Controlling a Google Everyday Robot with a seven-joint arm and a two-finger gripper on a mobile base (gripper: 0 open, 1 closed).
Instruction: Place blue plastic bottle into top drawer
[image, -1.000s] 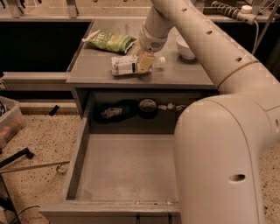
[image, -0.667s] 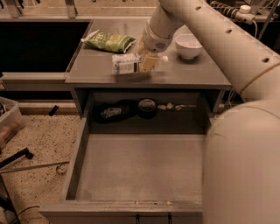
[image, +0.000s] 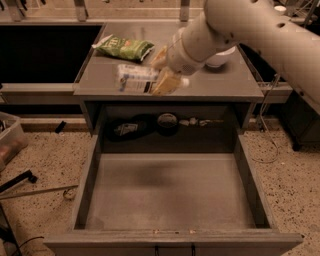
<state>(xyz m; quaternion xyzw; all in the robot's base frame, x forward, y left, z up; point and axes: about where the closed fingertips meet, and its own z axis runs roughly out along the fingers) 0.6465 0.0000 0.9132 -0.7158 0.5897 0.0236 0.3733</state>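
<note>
clamping the gripper (image: 163, 70) around the blue plastic bottle (image: 136, 79) near its capped end. holding it with the long axis running along the front edge of the table (image: 225, 86), label end sticking out sideways. hanging just behind and above the open top drawer (image: 170, 195), so likely needing to come forward and down.

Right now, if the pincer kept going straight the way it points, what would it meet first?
The pincer points down and leftward, closed around the blue plastic bottle. Pushed straight on, it would likely press the bottle into the grey tabletop near its front edge; its height above the table is unclear.
</note>
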